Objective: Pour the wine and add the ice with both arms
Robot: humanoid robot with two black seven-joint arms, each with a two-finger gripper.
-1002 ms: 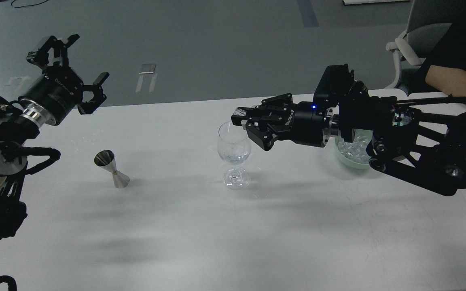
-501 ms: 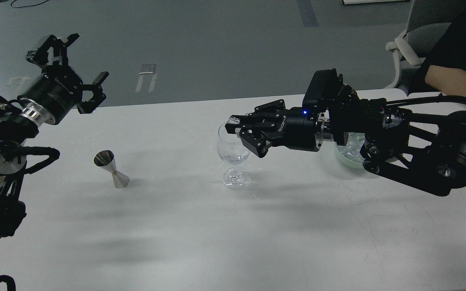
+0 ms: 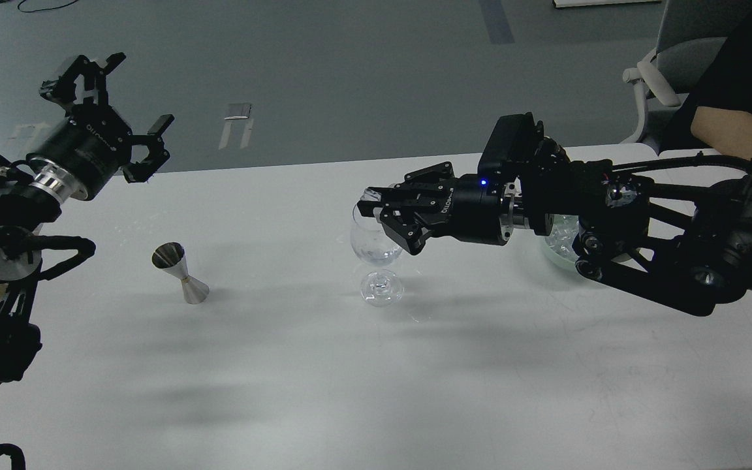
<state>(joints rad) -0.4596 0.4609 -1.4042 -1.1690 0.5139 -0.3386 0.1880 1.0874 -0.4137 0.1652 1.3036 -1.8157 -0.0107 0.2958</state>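
Observation:
A clear wine glass (image 3: 376, 261) stands upright mid-table, with a little ice showing in its bowl. My right gripper (image 3: 373, 203) hovers right over the glass's rim, shut on a clear ice cube (image 3: 371, 195) at its fingertips. A pale green bowl (image 3: 555, 251) holding a heap of ice (image 3: 562, 230) sits behind my right arm, mostly hidden by it. My left gripper (image 3: 121, 111) is open and empty, raised over the table's far left edge. A steel jigger (image 3: 181, 273) stands left of the glass.
A person's bare forearm (image 3: 741, 134) and a grey chair (image 3: 666, 65) are at the far right, behind the table (image 3: 350, 391). The table's far edge runs just behind both grippers.
My right gripper has moved slightly left over the wine glass's rim, carrying the ice cube. The left arm has barely moved.

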